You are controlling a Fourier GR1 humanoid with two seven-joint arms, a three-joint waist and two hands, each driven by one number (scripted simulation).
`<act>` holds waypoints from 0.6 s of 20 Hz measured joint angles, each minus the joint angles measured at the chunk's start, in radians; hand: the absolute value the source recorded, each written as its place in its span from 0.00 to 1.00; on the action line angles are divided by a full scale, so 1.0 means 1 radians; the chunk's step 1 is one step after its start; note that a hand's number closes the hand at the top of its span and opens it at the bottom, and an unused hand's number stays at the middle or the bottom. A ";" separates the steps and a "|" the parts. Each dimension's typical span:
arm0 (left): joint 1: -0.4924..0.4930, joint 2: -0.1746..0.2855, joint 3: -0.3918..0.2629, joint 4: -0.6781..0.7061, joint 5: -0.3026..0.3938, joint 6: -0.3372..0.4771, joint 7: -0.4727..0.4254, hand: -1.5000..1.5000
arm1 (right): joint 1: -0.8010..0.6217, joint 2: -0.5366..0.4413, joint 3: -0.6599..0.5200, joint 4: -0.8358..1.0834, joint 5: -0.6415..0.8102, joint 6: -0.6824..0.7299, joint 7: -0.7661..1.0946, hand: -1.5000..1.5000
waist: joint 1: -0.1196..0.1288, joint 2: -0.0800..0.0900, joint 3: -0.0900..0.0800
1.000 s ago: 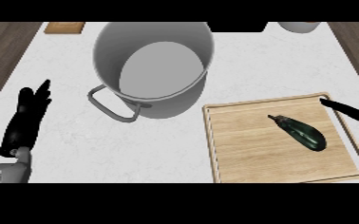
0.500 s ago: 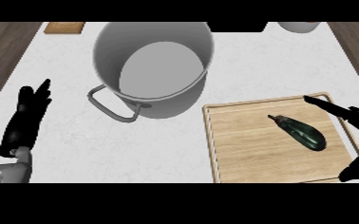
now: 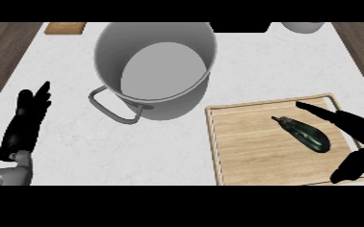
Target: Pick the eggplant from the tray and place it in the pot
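Eggplant (image 3: pixel 304 133) lies diagonally on the wooden tray (image 3: pixel 245 149), stem toward the upper left, at the right side of the white desk (image 3: pixel 270 67). The right robot hand (image 3: pixel 335 117) is spread open just beside it, fingers straight, grasping nothing. The grey pot (image 3: pixel 186 96) stands left of the tray. The left robot hand (image 3: pixel 25 120) rests open at the left edge, fingers up.
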 measured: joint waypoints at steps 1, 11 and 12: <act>0.000 -0.002 0.006 -0.003 -0.001 -0.006 0.004 0.50 | -0.004 0.007 0.001 0.009 0.012 -0.001 -0.004 0.00 | 0.000 0.000 0.000; -0.013 -0.021 0.040 0.026 -0.021 -0.043 -0.018 0.50 | -0.062 0.070 -0.004 0.116 0.074 -0.014 -0.026 0.00 | 0.001 0.000 0.000; -0.020 -0.029 0.036 0.027 -0.030 -0.035 -0.014 0.50 | -0.064 0.081 0.002 0.135 0.085 -0.029 -0.038 0.00 | 0.001 0.000 0.000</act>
